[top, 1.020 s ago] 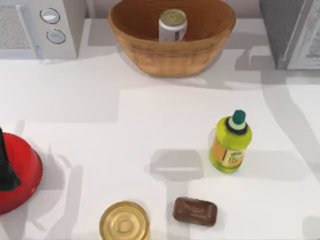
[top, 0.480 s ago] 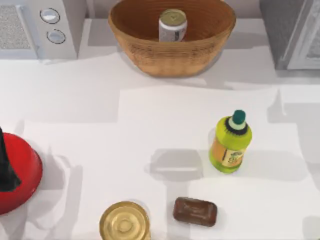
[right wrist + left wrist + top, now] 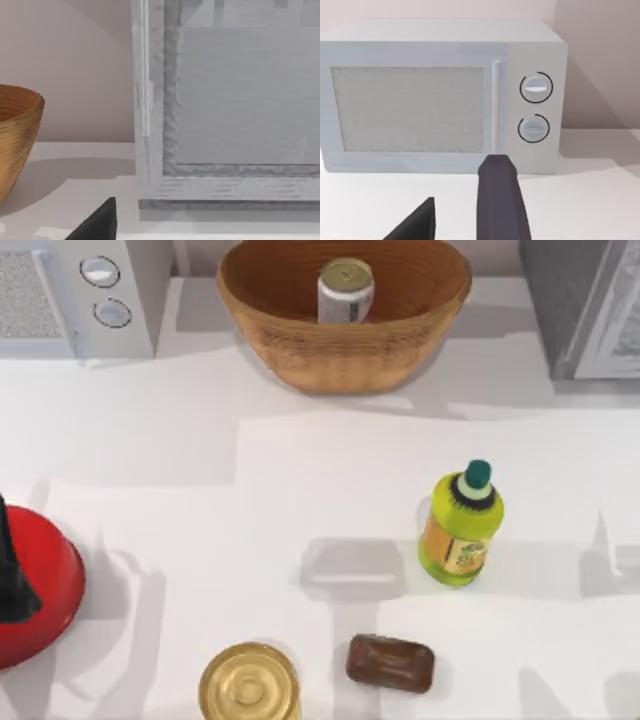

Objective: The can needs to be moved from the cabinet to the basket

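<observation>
The can is seen standing upright inside the basket, at about twelve o'clock on the tabletop, its gold top facing up and its white-grey label just clear of the basket's near wall. The cabinet is placed at about one o'clock, well apart from the basket, with its pale framed door panel turned toward the tabletop; in the right wrist view the cabinet is met at close range, with the basket's ribbed side beside it. A white microwave with two round knobs is found at about eleven o'clock. A yellow-green bottle with a green cap stands at about four o'clock, a brown bar lies at about five o'clock, and a wider gold-lidded can is set just beside it at six o'clock. A red bowl is cut off at about eight o'clock. In the left wrist view the left tool is held in front of the microwave, only one dark fingertip in sight, so its state cannot be told. Of the right tool one dark tip alone is visible, so its state cannot be told.
</observation>
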You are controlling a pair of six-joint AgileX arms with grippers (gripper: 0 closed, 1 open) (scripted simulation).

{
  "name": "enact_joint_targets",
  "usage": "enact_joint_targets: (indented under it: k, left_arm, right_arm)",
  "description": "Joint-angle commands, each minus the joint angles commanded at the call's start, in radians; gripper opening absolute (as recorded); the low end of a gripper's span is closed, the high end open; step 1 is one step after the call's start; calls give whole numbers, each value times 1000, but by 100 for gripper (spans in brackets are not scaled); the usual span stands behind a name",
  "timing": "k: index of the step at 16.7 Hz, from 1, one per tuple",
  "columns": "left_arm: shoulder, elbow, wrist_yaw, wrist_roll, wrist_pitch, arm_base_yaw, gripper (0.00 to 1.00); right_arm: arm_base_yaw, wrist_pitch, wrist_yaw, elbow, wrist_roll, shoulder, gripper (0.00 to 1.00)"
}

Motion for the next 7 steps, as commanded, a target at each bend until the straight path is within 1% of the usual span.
enact_joint_targets:
  k: [3, 7]
  left_arm:
    - [0, 0, 0, 0, 0, 0, 100]
    - [0, 0, 0, 0, 0, 0, 100]
  right_arm:
    - [-30, 36, -35, -147, 0, -124, 100]
    - [-41, 49, -49, -199, 0, -170, 100]
